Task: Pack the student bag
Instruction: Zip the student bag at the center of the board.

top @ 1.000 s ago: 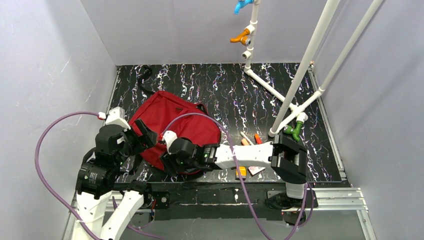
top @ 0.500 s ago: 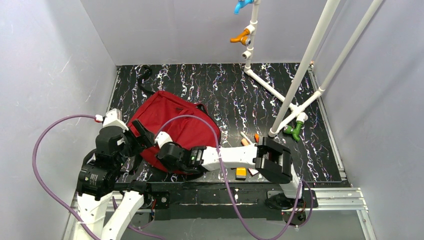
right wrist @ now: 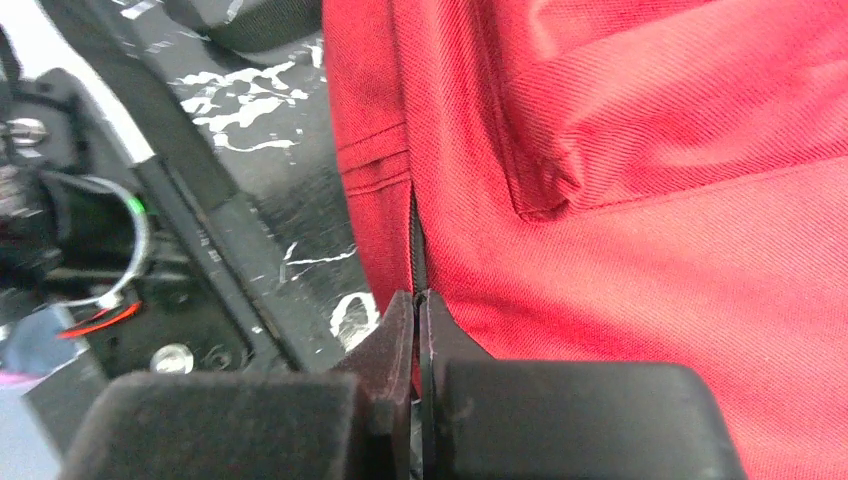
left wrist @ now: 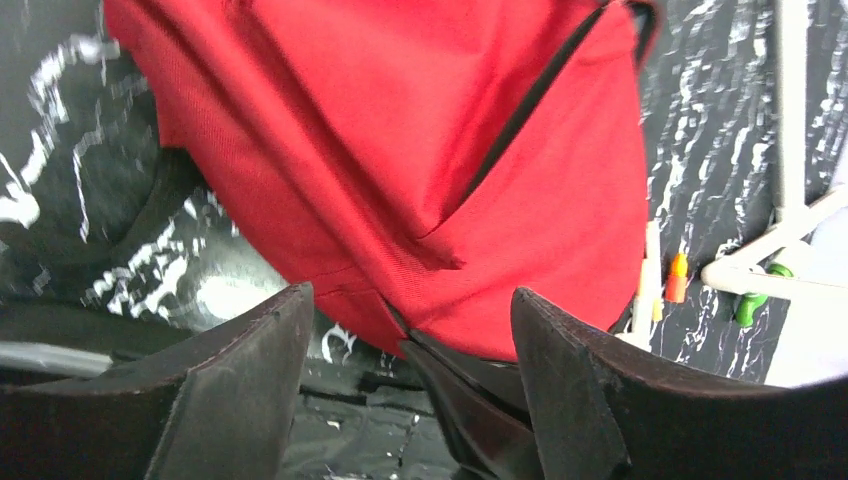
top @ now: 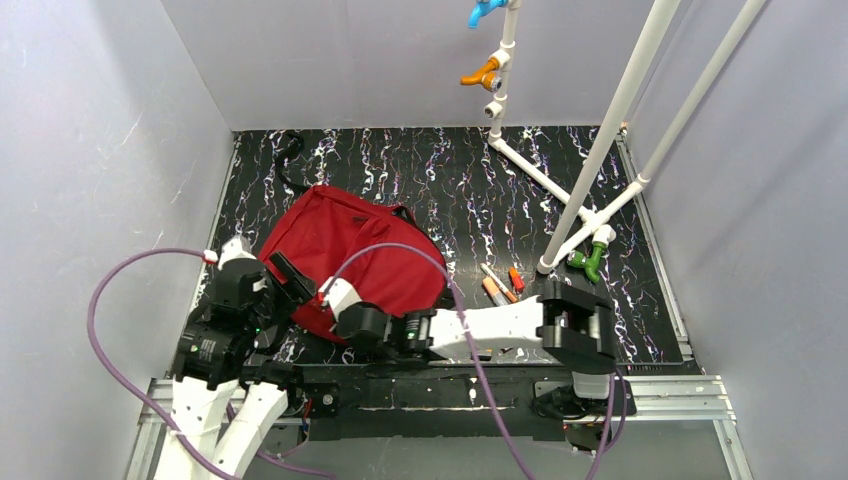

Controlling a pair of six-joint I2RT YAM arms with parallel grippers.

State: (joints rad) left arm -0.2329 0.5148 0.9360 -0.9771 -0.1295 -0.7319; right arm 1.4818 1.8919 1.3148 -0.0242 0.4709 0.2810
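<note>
The student bag (top: 350, 245) is a dark red backpack lying flat on the left half of the black marbled mat. My right gripper (top: 330, 303) reaches across to the bag's near edge. In the right wrist view it (right wrist: 418, 297) is shut on the black zip line of the bag (right wrist: 650, 200). My left gripper (top: 290, 275) hovers open at the bag's near left corner. In the left wrist view its fingers (left wrist: 410, 300) straddle the edge of the bag (left wrist: 430, 150), with the right gripper's dark fingers (left wrist: 470, 390) between them. It holds nothing.
Two markers (top: 497, 285) and a small orange piece (top: 515, 278) lie right of the bag. A white pipe frame (top: 600, 150) with a green fitting (top: 590, 262) stands at the right. A black strap (top: 290, 150) trails at the far left. Grey walls close three sides.
The right gripper has moved toward the bag's near edge and shut on its zip. The left arm has drawn back toward the table's near edge, its jaws slightly narrower.
</note>
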